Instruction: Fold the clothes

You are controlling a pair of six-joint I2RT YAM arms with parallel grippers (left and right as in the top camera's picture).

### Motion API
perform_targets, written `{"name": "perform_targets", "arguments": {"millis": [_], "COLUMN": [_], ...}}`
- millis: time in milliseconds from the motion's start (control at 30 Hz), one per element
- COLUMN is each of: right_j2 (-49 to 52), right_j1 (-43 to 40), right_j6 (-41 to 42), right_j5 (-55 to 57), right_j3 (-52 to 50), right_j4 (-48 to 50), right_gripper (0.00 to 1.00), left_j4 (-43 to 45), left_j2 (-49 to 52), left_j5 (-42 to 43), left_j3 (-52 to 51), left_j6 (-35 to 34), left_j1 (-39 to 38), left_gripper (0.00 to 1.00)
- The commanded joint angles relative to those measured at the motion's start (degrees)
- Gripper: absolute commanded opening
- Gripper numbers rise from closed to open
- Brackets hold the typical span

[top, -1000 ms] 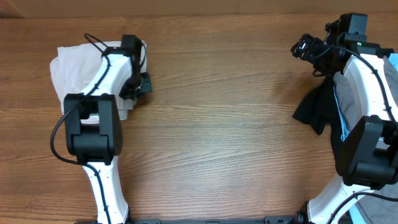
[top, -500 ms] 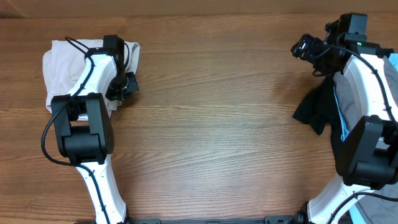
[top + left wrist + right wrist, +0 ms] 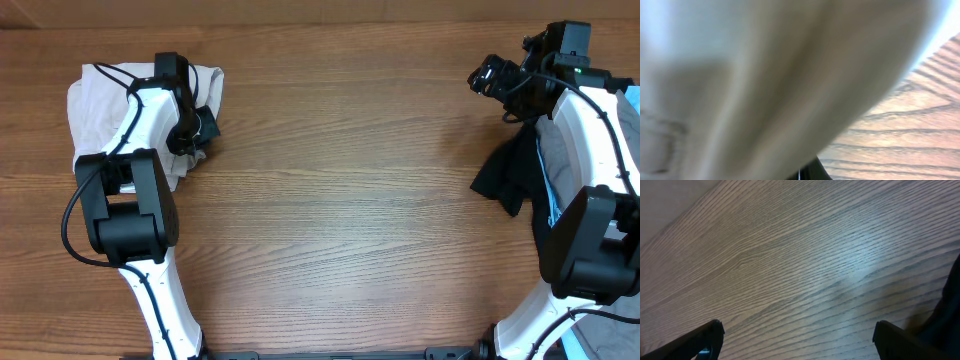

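Note:
The clothes [image 3: 100, 105], a bunched pair of cream shorts, lie at the table's far left. My left gripper [image 3: 192, 138] sits on their right edge, shut on the cloth. In the left wrist view the cream fabric [image 3: 765, 75] fills the left and upper part of the frame, blurred and close, hiding the jaws except for a dark sliver at the bottom edge. My right gripper [image 3: 490, 76] hovers at the far right, open, away from the clothes. Its two dark fingertips [image 3: 707, 337] stand wide apart over bare wood in the right wrist view, gripper [image 3: 800, 340] empty.
A black garment [image 3: 512, 170] lies crumpled at the right under the right arm, with a blue strip [image 3: 550, 195] beside it; its edge shows in the right wrist view [image 3: 951, 307]. The wooden table [image 3: 350, 200] spans the middle between both arms.
My left gripper has moved left, and the cream shorts shifted left with it. The right arm has stayed still.

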Motion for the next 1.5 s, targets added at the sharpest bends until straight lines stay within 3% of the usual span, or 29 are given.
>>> {"name": "perform_targets", "arguments": {"millis": [0,433,833,1467], "right_j2": [-0.39,-0.39,-0.39,-0.39], "right_j1": [0.04,0.04,0.04,0.04], "right_j6": [-0.02,-0.02,-0.02,-0.02], "right_j5": [0.13,0.13,0.13,0.13], "right_j3": [0.39,0.39,0.39,0.39], "right_j4": [0.31,0.31,0.31,0.31], "right_gripper": [1.0,1.0,1.0,1.0], "left_j4": [0.74,5.22,5.86,10.47], "left_j2": [0.52,0.5,0.5,0.5], "left_j5": [4.94,6.86,-9.35,-9.25], "left_j3": [-0.87,0.61,0.59,0.59], "left_j6": [0.02,0.2,0.61,6.71], "left_j1": [0.04,-0.33,0.09,5.16], "left_gripper": [0.04,0.04,0.04,0.04]}}
